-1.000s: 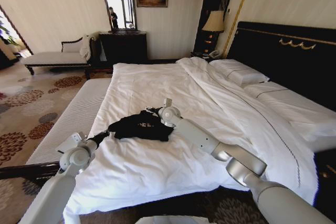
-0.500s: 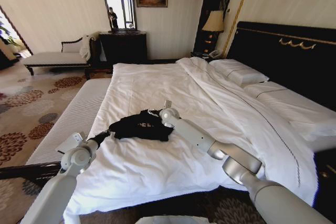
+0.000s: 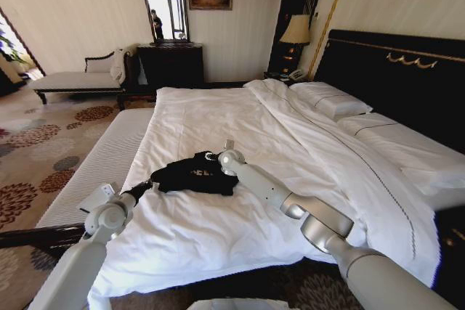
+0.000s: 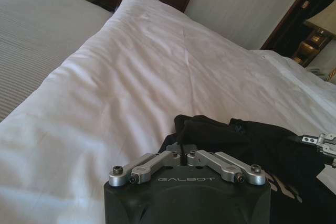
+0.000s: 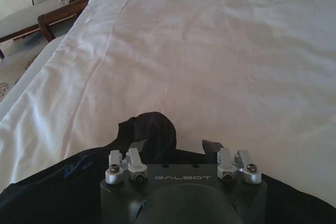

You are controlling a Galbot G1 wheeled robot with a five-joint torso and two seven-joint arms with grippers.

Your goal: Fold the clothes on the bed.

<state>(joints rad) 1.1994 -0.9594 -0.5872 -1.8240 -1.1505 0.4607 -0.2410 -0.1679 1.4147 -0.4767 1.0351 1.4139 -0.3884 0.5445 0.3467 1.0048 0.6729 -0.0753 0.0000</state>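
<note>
Open white duvet spreads from 10 to 2 o'clock of the black T-shirt [image 3: 196, 173] bunched mid-bed [image 3: 218, 117], offering free passage. The right gripper [image 3: 211, 156], fingers spread, crowds the shirt's 1 o'clock edge; the left gripper [image 3: 147, 186], pinching the cloth, blocks 8 o'clock. Pillows [image 3: 330, 99] stand at 2 o'clock.

The right claw [image 3: 215, 156] has slid a little toward the robot's left and slightly down, over the far edge of the T-shirt [image 3: 192, 173]; its wrist sat farther right a second ago. The right forearm and elbow have followed, shifting left in the head view. The T-shirt's far-right edge, next to that claw, has bunched slightly more; in the right wrist view a small fold of black cloth stands up between its open fingers [image 5: 137, 148].
</note>
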